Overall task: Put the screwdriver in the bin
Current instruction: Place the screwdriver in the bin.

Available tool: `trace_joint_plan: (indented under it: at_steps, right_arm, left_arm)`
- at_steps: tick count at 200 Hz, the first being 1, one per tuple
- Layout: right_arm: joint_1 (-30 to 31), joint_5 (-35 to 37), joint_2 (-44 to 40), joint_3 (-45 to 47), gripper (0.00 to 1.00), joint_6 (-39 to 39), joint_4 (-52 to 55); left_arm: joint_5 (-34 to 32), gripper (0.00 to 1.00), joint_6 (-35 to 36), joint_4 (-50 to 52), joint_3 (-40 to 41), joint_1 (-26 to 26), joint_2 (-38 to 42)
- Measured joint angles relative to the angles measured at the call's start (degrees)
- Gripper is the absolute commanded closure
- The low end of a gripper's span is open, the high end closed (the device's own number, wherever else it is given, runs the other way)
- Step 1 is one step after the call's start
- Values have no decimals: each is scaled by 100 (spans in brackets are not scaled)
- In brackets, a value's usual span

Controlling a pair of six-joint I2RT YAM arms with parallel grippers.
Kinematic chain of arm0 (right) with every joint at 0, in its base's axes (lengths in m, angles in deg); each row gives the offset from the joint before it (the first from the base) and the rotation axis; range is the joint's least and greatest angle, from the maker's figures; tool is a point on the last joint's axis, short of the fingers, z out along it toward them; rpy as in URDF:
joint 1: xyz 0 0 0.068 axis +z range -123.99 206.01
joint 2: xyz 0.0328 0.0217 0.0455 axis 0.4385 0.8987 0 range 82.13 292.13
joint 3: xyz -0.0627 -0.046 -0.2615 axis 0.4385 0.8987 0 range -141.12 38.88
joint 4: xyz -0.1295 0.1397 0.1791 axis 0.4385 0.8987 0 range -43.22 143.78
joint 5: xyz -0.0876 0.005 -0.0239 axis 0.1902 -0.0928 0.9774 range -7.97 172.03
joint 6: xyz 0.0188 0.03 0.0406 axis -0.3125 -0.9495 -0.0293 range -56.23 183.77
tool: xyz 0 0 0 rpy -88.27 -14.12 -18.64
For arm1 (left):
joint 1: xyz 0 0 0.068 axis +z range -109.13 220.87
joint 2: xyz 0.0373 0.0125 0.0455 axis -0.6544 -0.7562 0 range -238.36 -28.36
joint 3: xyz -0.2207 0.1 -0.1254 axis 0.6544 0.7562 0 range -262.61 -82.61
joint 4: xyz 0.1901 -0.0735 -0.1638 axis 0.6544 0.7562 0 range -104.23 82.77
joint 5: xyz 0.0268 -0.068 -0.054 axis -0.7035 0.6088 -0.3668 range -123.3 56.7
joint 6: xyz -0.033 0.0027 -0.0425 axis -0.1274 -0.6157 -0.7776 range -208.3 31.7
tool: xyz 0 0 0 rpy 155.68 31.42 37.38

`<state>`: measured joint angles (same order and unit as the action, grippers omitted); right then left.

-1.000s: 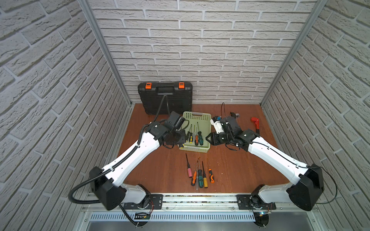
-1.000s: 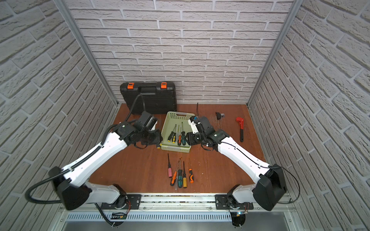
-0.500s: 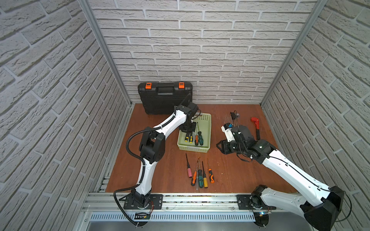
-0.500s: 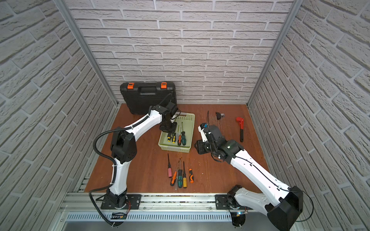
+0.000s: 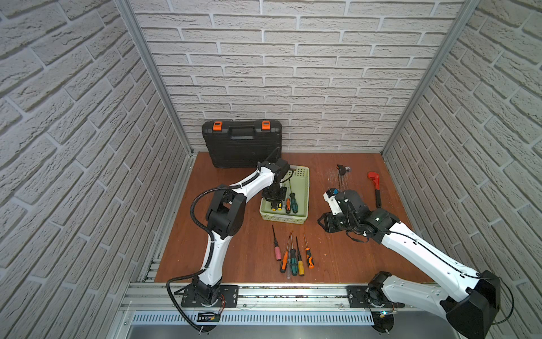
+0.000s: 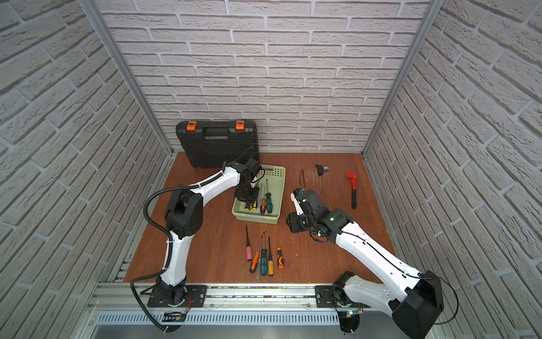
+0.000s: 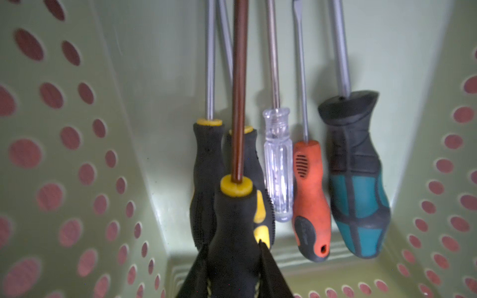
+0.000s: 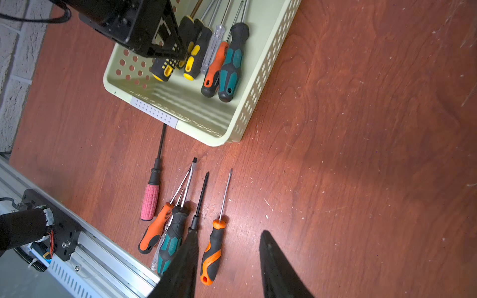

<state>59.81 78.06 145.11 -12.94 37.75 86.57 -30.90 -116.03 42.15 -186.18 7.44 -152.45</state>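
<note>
left hand is clamped on a chunky black-handled screwdriver with a yellow collar and brownish shaft, down inside the pale green holey bin, right hand spread apart

no legible text, no labels, no numbers

The left arm rises from its base at the near rail and folds at a black elbow. Its white forearm reaches far and right. The wrist bends over so the left gripper points down, jaws pinched on the handle of a black-and-yellow screwdriver. The right arm stretches low from the near right corner toward the middle. The right gripper is aimed left and downward, its fingers apart with nothing between them.
</note>
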Motion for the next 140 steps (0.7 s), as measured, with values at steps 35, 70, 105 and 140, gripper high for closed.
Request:
trace_joint_plan:
  at_steps: [35, 70, 105, 140]
  right_arm:
    - [254, -37, 319, 105, 58, -81, -39]
    - [407, -39, 437, 103, 58, -144, -127]
    - [551, -37, 439, 103, 57, -199, -142]
    - [623, -35, 437, 103, 58, -229, -144]
  left_arm:
    - [7, 72, -44, -166, 186, 0, 0]
    - [26, 65, -66, -223, 208, 0, 2]
    - [44, 53, -125, -245, 208, 0, 66]
    - [81, 52, -188, -282, 262, 0, 374]
